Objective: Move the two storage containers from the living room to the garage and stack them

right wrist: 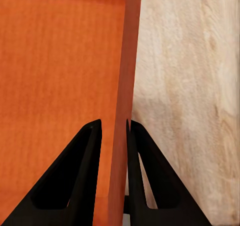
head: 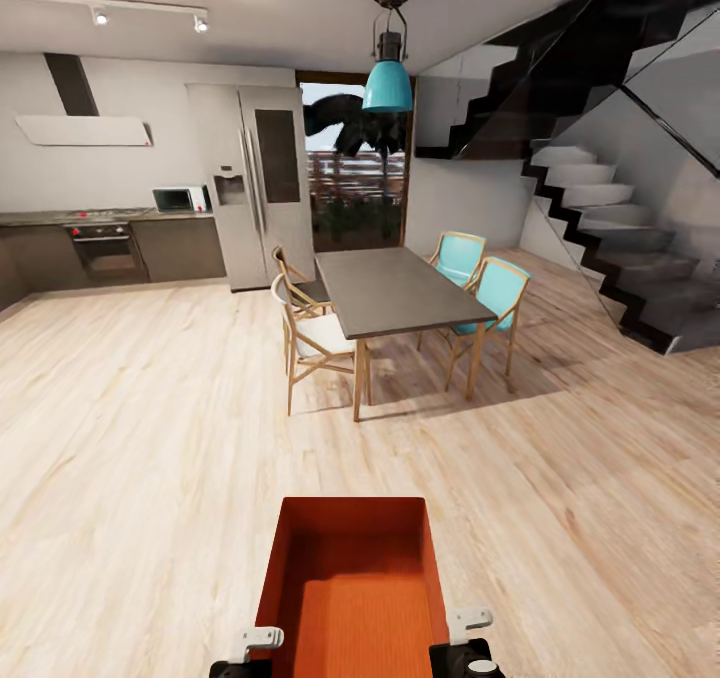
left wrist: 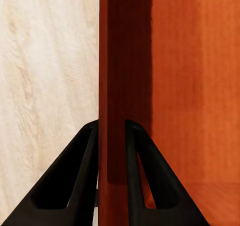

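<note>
One orange-red storage container is carried low in front of me, open top up, over the light wood plank floor. My left gripper is shut on the container's left wall, one finger on each side. My right gripper is shut on its right wall the same way. Both wrists show at the bottom edge of the head view. The ribbed bottom is bare. The second container and the garage are out of view.
Ahead stands a grey dining table with white and turquoise chairs. A fridge and kitchen counter line the back left wall. A dark staircase rises at the right. Open plank floor lies to the left.
</note>
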Tool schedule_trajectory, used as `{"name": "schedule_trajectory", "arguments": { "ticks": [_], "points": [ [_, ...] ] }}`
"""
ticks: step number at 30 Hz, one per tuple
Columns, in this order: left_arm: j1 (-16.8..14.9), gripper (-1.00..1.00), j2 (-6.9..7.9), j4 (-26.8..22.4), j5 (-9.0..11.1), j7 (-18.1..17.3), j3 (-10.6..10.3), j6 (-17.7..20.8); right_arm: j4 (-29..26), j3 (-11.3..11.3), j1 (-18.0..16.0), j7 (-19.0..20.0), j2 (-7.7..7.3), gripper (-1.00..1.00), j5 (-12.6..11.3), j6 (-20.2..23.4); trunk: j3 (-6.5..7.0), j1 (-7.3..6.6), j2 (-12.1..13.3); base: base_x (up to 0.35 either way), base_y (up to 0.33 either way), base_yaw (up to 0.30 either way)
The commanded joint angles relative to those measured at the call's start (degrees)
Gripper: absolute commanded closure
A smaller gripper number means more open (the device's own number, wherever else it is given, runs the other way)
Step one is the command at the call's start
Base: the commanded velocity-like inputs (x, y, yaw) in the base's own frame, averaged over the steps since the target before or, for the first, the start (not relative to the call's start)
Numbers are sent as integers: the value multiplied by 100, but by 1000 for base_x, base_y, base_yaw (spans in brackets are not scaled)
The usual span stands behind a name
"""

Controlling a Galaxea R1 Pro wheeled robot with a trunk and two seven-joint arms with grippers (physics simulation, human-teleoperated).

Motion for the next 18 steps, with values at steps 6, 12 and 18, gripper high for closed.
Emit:
{"name": "schedule_trajectory", "arguments": {
  "ticks": [6, 12, 18],
  "points": [
    [-3, 100, -3, 22, 82, -29, -165, -14, -29, 105, -5, 8, 5, 100, -21, 24, -9, 2, -8, 0, 0, -241],
    [-3, 100, -5, 22, 82, -29, -165, -14, -29, 105, -5, 8, 5, 100, -21, 24, -9, 2, -8, 0, 0, -241],
    [-3, 100, -3, 22, 82, -29, -165, -14, -29, 105, -5, 8, 5, 100, -21, 24, -9, 2, -8, 0, 0, -241]
  ]
}}
